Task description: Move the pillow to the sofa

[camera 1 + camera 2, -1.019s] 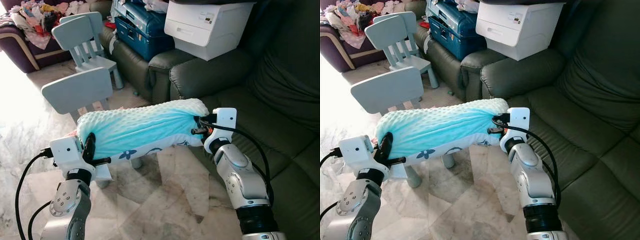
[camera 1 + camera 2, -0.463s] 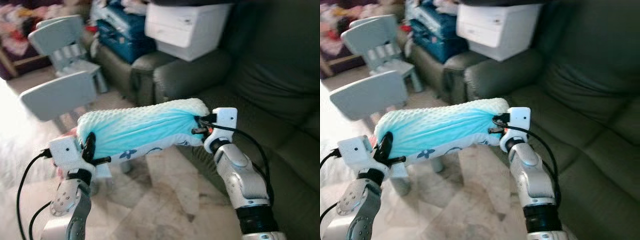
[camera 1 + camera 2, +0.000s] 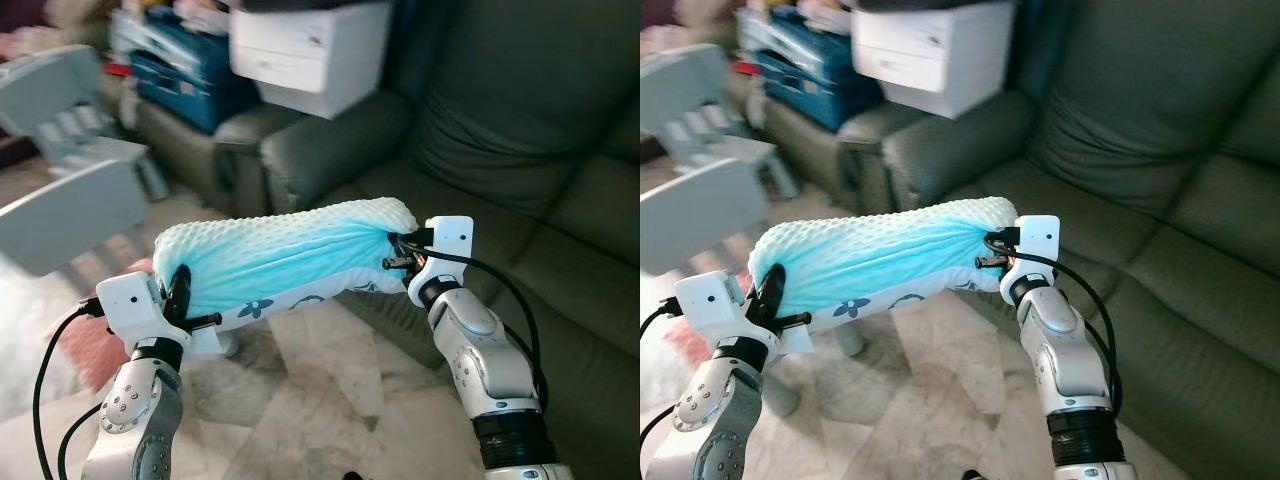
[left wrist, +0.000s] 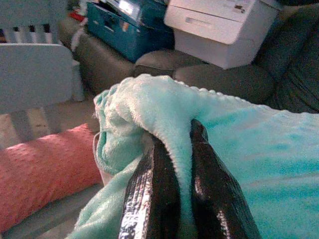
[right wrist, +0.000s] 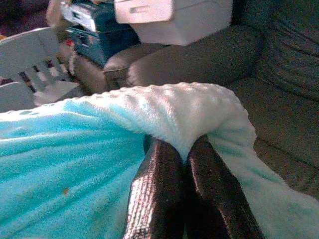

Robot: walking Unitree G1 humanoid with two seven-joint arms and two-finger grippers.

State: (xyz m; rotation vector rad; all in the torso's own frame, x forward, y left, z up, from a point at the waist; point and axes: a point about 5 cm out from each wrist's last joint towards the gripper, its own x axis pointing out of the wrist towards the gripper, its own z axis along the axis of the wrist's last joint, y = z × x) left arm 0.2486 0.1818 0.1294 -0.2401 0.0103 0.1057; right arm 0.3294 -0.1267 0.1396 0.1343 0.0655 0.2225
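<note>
Turquoise and nubbly, the pillow [image 3: 285, 262] hangs in the air between the two arms, stretched lengthwise, with a white underside printed with small dark flowers. It is held above the pale marble floor [image 3: 300, 390], just in front of the sofa's seat edge and not resting on anything. The left gripper [image 4: 174, 164] pinches the pillow's left end, a fold of the fleece caught between its two black fingers [image 4: 152, 199]. The right gripper [image 5: 183, 159] pinches the right end in the same way, its fingers [image 5: 159, 194] pressed together on a bunched ridge of fabric (the cloth puckers into pleats there). To the right and beyond lies the dark green sofa [image 3: 520, 150], its seat and back cushions close to the right arm. On the far sofa arm sits a white storage box, with a blue case [image 3: 185, 75] to its left. A pale grey child's chair [image 3: 70, 210] stands at the left, blurred, and a pink cushion [image 4: 45, 169] lies low beside it.
</note>
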